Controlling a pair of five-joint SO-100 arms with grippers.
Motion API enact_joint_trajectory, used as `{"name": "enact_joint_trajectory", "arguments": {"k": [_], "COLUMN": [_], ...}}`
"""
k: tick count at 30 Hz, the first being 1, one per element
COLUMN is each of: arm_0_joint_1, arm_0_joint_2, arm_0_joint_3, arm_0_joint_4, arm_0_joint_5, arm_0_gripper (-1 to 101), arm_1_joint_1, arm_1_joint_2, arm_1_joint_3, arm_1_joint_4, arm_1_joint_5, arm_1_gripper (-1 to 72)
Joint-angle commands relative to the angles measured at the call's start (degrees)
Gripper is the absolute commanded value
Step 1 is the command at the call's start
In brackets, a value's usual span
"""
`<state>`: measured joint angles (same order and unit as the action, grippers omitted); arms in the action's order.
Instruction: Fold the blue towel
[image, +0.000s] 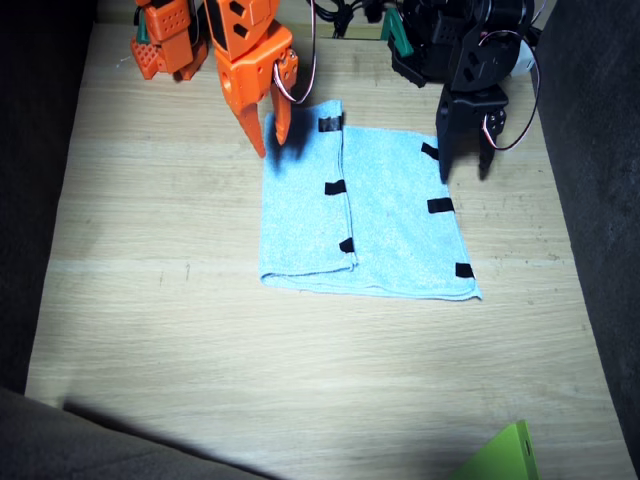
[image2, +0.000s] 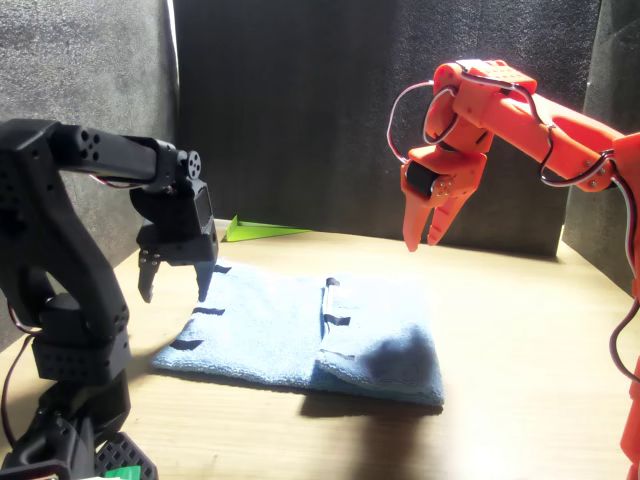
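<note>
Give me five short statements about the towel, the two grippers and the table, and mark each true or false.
1. The blue towel lies flat on the table with one side already folded over. True.
2. The right gripper is clamped on a towel corner. False: it hangs open above the towel's far corner, holding nothing.
3. The left gripper is open and empty. True.
4. The towel's tape patches are white. False: they are black.
5. A green object sits on top of the towel. False: it lies apart from the towel, at the table's edge.
</note>
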<state>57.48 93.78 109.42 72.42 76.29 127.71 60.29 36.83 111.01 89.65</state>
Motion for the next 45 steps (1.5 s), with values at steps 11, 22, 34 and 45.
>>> {"name": "enact_joint_trajectory", "arguments": {"k": [11,22,34,45], "arm_0_joint_1": [-1.58,-3.87,-3.25,-3.16], "arm_0_joint_2": [-21.53,-24.52,-19.07,-15.03], "arm_0_joint_3": [-28.92,-22.68,-17.75,-13.18], "arm_0_joint_4": [12.3,8.35,6.42,2.02], "arm_0_joint_5": [-2.46,-9.32,-14.68,-13.71], "arm_0_gripper": [36,35,13,31], "arm_1_joint_1": [-1.76,-4.75,-8.09,-14.15], "arm_1_joint_2": [1.76,2.55,16.35,27.42], "arm_1_joint_3": [0.97,1.23,7.38,18.19], "arm_1_joint_4": [-0.09,-0.79,0.26,0.26], "arm_1_joint_5": [1.49,2.11,0.88,-2.37], "arm_1_gripper": [19.2,19.1,19.0,19.3]}}
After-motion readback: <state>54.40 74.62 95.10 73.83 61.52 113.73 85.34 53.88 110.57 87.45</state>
